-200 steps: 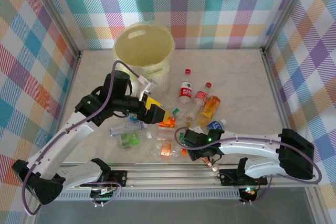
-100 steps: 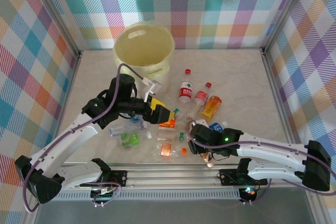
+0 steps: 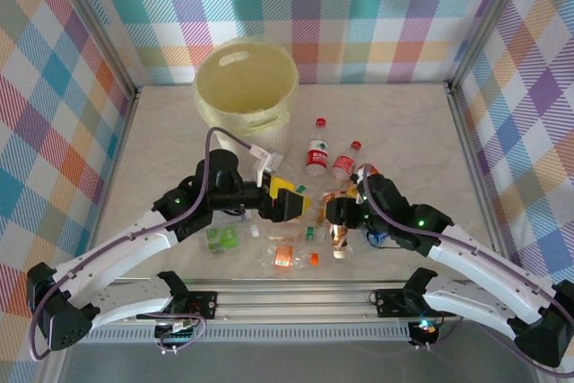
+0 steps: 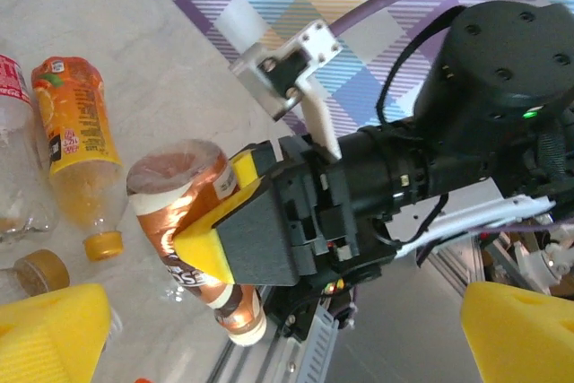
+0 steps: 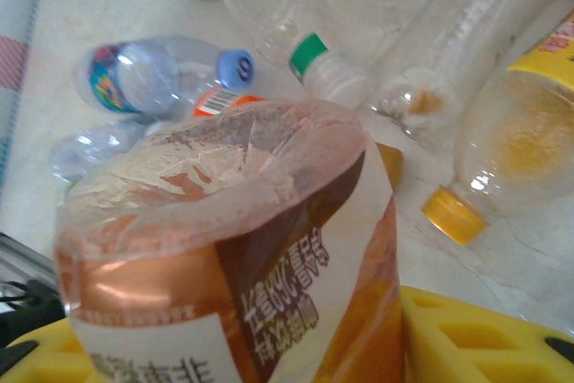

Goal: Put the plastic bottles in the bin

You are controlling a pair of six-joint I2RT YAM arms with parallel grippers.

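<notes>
My right gripper [image 3: 337, 220] [image 5: 260, 347] is shut on a brown-labelled plastic bottle [image 3: 339, 239] [image 5: 233, 248], held off the table with its cap pointing toward the front rail. In the left wrist view that bottle [image 4: 193, 248] sits clamped in the right arm's yellow pad. My left gripper [image 3: 291, 206] [image 4: 282, 338] hangs open just left of it, nothing between its fingers. Loose bottles lie around: two red-labelled ones [image 3: 316, 154], an orange juice bottle [image 4: 76, 141] [image 5: 529, 150], a blue-capped one [image 5: 143, 73] and a crushed green one [image 3: 220, 238]. The pale yellow bin [image 3: 247, 87] stands at the back, just left of centre.
A clear bottle with an orange label and cap lies near the front metal rail [image 3: 287, 298]. Checked walls close the table on three sides. The two grippers are close together at the table's middle. Bare table lies at the far right [image 3: 413, 132].
The right gripper has closed further on the brown bottle and carried it from the front rail up toward the table's middle. The left gripper has drifted right and stayed open.
</notes>
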